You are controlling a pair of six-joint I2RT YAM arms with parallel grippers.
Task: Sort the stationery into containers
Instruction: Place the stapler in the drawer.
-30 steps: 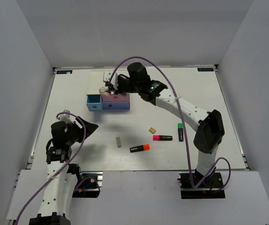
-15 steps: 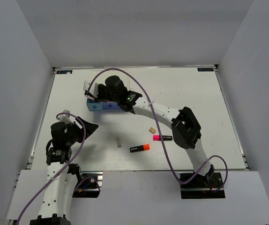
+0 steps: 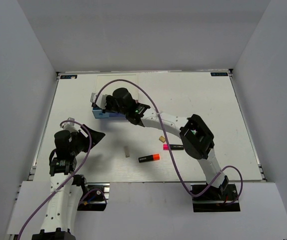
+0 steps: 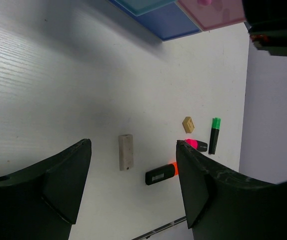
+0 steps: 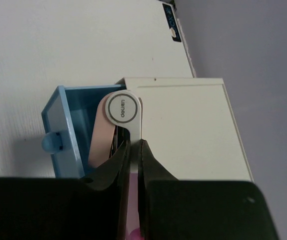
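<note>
My right gripper (image 3: 101,103) is shut on the pinkish-white piece (image 5: 122,107), a flat folding thing with a round pivot, and holds it over the open light-blue drawer (image 5: 68,125) of the cream-topped box (image 5: 188,130). The box's drawers (image 3: 107,114) sit at the back left. The grey-white eraser (image 3: 126,151), orange highlighter (image 3: 149,158), pink highlighter (image 3: 173,147) and tan block (image 3: 161,138) lie mid-table. The green highlighter (image 4: 214,135) shows only in the left wrist view. My left gripper (image 3: 95,135) is open and empty, off to the near left.
The right arm (image 3: 168,120) stretches across the table from its base at the near right and hides the green highlighter from above. The light-blue drawer's knob (image 5: 48,144) faces the near side. The pink drawer front (image 4: 213,12) and darker blue one (image 4: 171,25) show in the left wrist view.
My right gripper has swung left with the pinkish-white piece, from over the pink drawer to over the open light-blue drawer. The left arm has not moved.
</note>
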